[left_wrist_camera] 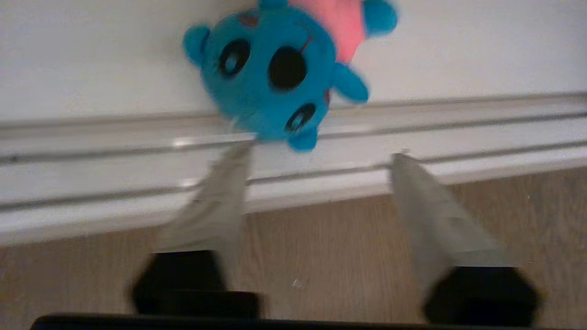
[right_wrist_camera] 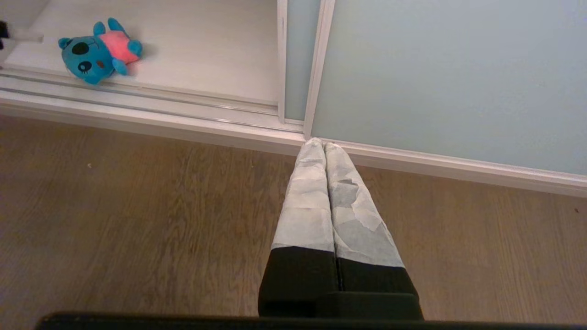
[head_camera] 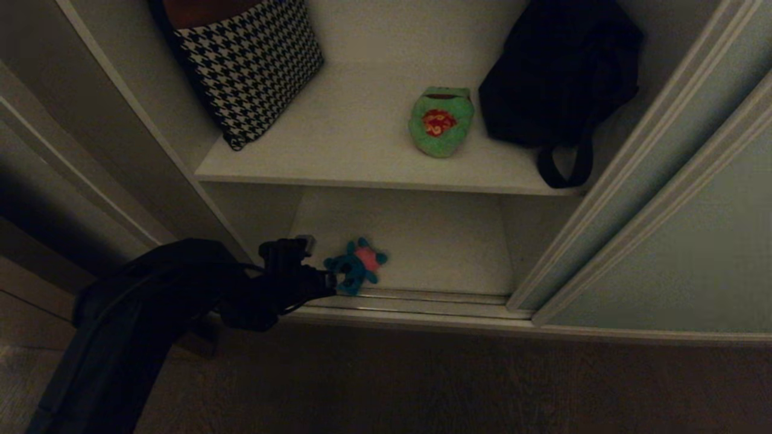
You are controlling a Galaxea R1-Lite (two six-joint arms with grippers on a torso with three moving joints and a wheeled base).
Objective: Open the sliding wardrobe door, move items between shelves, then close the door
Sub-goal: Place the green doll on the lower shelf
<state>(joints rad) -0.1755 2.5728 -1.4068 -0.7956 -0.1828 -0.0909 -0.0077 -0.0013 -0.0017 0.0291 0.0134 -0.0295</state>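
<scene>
One teal toy [left_wrist_camera: 275, 73] just beyond left gripper's [left_wrist_camera: 321, 160] parted jaws.

Head camera looks down into the wardrobe; both wrist cameras face its floor rail [right_wrist_camera: 151, 98], sharing the teal toy [left_wrist_camera: 275, 68]

Home bedroom — sliding wardrobe door [head_camera: 681, 241], white shelves [head_camera: 362, 163], houndstooth cushion [head_camera: 253, 66], black bag [head_camera: 561, 72], wood floor [right_wrist_camera: 137, 206].
</scene>
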